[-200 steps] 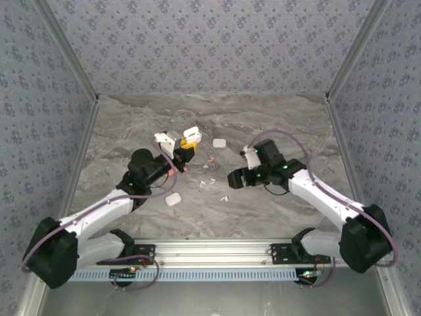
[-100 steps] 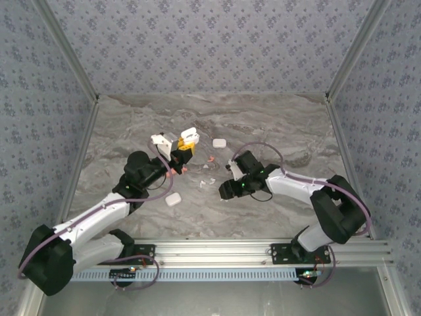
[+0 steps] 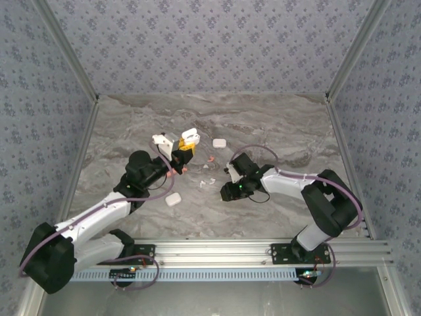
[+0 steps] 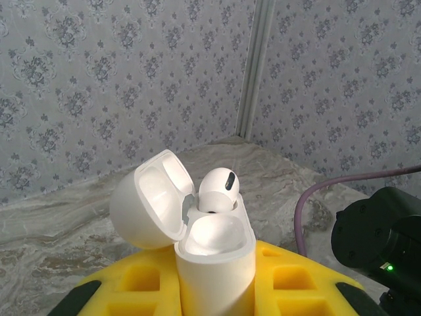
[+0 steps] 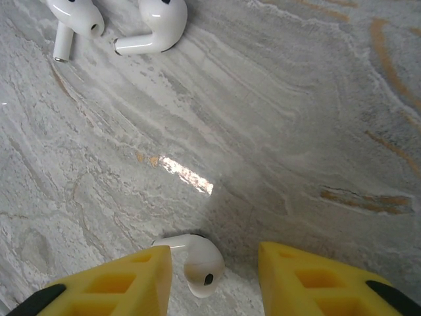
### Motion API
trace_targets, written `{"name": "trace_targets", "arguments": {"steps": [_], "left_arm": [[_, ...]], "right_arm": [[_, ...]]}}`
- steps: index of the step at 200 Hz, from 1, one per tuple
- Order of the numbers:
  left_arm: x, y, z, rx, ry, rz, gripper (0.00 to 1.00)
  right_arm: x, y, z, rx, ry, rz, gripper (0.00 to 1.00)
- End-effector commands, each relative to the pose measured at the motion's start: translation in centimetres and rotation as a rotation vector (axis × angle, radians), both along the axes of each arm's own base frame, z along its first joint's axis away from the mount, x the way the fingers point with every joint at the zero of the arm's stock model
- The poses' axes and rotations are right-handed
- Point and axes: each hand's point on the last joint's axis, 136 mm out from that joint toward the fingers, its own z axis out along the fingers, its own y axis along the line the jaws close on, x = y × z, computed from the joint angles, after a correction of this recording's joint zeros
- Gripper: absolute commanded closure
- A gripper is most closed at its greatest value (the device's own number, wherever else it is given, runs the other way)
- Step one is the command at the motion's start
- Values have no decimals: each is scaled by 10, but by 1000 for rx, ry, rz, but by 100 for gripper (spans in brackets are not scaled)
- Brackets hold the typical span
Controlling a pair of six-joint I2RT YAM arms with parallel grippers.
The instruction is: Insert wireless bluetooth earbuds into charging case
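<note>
Low in the right wrist view the right gripper (image 5: 214,258) has its yellow fingers (image 5: 118,283) set narrow around a small glossy white stemmed earbud (image 5: 199,265) lying on the grey marbled table (image 5: 296,99). A gap shows on the frame's right, so I'd worry an off-centre pinch sends it skidding towards the two spare white earbuds (image 5: 154,20) at upper left. Farther up, the left gripper (image 4: 214,299) clamps the pebble-like white charging case (image 4: 214,263), its lid (image 4: 148,204) open and one seated white earbud (image 4: 217,187) showing, so a twisted bud might jam or knock that lid
</note>
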Motion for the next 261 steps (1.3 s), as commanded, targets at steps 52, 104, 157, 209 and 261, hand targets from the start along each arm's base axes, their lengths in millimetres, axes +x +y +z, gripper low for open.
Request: {"name": "trace_targets", "arguments": {"steps": [52,104,157,209,261], "left_arm": [[4,2,16,-27,-29,21,100],[4,3,16,-29,-30,23,100],[3,3,15,-27,-30,20,100],[-3,-7,17,-25,-33,-48,100],[-14,-28,16,-12,-29,-186,100]], "right_arm": [[-17,12,-4,-15,49,44,63],[-15,10,-3,-40,37,39,69],[-6,7,15,-35,-46,33,78],[21,-1,90,-5,-300,58,79],[49,-22,211,30,-678,60,79]]}}
